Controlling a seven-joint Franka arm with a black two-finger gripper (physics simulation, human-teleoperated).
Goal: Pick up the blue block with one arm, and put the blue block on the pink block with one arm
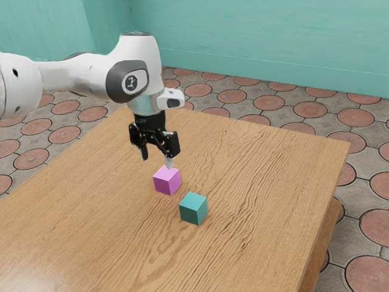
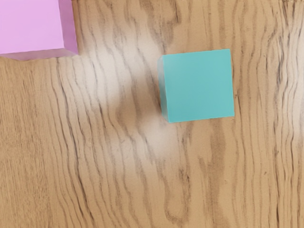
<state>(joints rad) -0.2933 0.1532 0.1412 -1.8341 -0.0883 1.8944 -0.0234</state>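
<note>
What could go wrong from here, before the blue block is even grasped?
1. The open gripper hangs just above the pink block, not over the blue block. Coming straight down, it could strike or grasp the wrong cube.
2. The two blocks lie apart but close together on the table, so a finger lowered beside the blue block might nudge the pink one and shift the stacking target.

Teal block (image 1: 193, 207) and pink block (image 1: 167, 180) on tan, wavy-grained worktop (image 1: 261, 176); black gripper (image 1: 157, 160), white arm (image 1: 73, 76).
</note>
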